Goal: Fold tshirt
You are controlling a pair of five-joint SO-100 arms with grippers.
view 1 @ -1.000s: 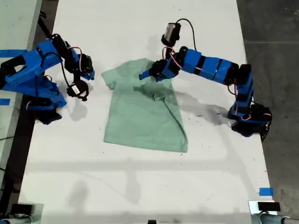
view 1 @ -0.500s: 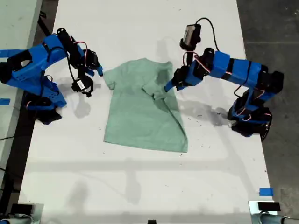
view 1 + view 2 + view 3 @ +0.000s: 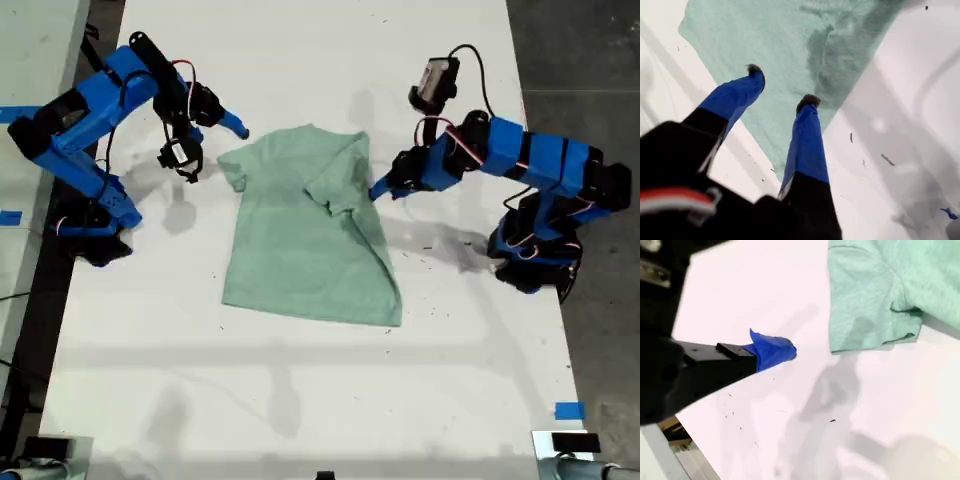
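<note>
My first gripper (image 3: 378, 190) has withdrawn off the tshirt (image 3: 305, 240), jaws apart, empty; my second gripper (image 3: 236, 128): state indeterminate.

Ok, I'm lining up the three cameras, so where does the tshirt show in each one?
Exterior view: the tshirt lies mid-table, between the two arms.
First wrist view: the tshirt spreads under and beyond the blue fingers.
Second wrist view: only a sleeve and some of the body show, apart from the blue fingertip.
Shared landmark: the white table appears in all three views.
</note>
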